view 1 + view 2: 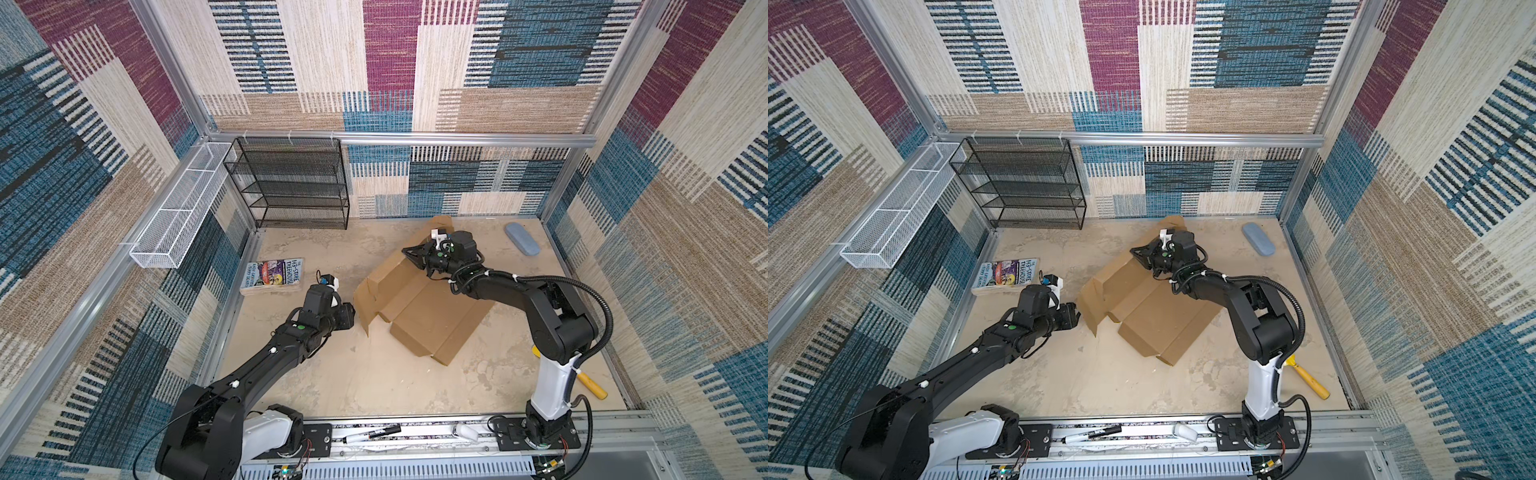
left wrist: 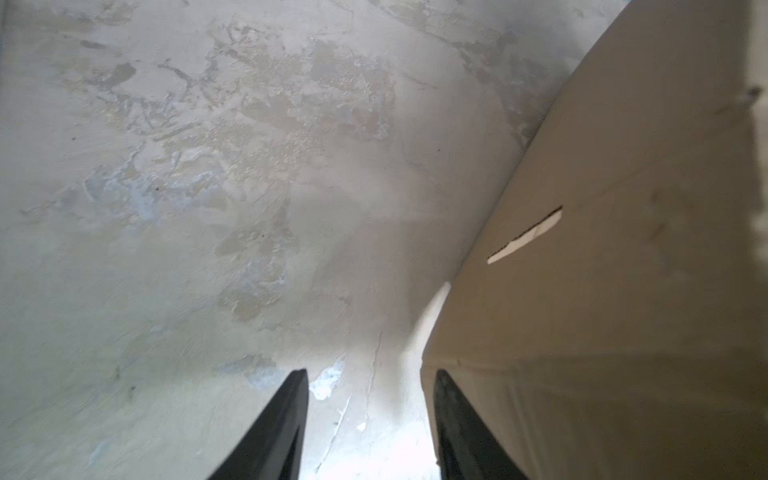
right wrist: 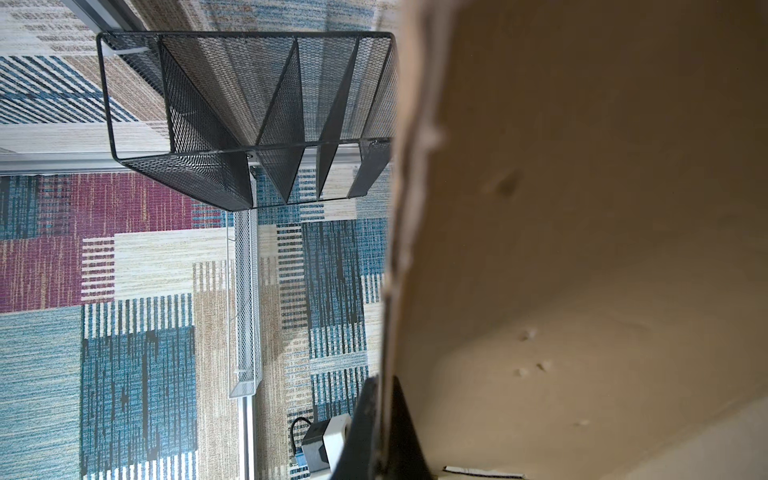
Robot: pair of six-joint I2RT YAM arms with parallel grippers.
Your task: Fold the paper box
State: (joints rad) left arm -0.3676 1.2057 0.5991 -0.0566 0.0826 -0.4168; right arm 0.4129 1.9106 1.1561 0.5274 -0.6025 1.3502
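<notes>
We are looking at the paper box (image 1: 428,316), which is lying partly folded on the counter (image 1: 353,374), a little right of the middle in both top views. Its wide panel is resting flat, one side flap is standing up along its left edge, and a back panel is rising toward the upper middle of the frame.

The right end effector (image 1: 407,252) is reaching in from the right and gripping the edge of that raised back panel. In the right wrist view its black fingers (image 3: 374,428) are pinching the cardboard edge tightly between them, and brown cardboard is filling the right half of that picture.

The left end effector (image 1: 353,315) is hovering just beside the upright left flap. In the left wrist view its two fingers (image 2: 282,428) are standing partly apart, with bare counter showing between them and nothing held. The flap is sitting just outside the finger at lower right, and we cannot tell whether it is touching.

A book (image 1: 272,277) is lying at centre left, near the left arm. A black mesh rack (image 1: 286,183) is standing at upper left against the back wall, with a white wire basket (image 1: 178,208) hanging beside it. A blue case (image 1: 522,238) is lying at upper right, well apart from the box. A yellow-handled tool (image 1: 592,384) is lying at lower right.
</notes>
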